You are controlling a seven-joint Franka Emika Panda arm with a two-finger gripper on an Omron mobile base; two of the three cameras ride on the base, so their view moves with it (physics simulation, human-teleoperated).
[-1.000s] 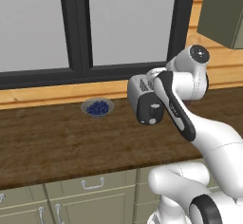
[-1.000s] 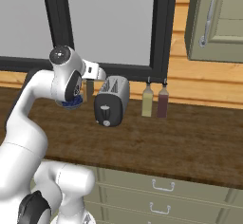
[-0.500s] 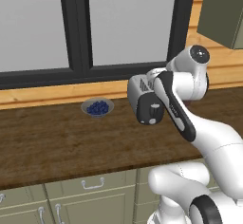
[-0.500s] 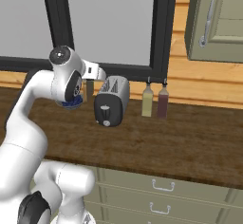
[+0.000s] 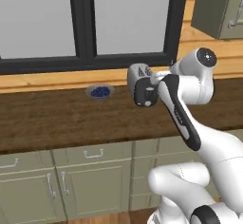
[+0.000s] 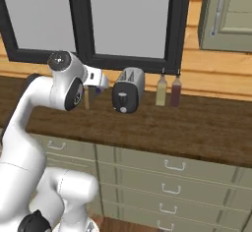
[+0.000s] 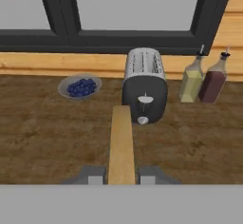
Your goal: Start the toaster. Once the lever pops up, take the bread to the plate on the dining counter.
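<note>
My gripper (image 7: 121, 175) is shut on the bread (image 7: 121, 140), a tan slice seen edge-on that sticks out between the two fingertips (image 7: 95, 175). It hangs above the wooden worktop (image 7: 42, 133), in front of the toaster (image 7: 144, 88). The toaster's slots look empty from above. On its black end face, the pale lever (image 7: 145, 99) sits above the round white knob (image 7: 143, 120). From the right base, the bread (image 6: 87, 99) hangs under the hand, left of the toaster (image 6: 129, 89). The toaster (image 5: 141, 88) shows partly behind my arm. The plate and the dining counter are out of view.
A grey bowl of blueberries (image 7: 80, 87) stands left of the toaster, near the wall. Two bottles, one yellowish (image 7: 191, 83) and one dark red (image 7: 212, 83), stand to its right. A dark window frame runs behind them, and a wall cabinet (image 6: 226, 10) hangs at the upper right.
</note>
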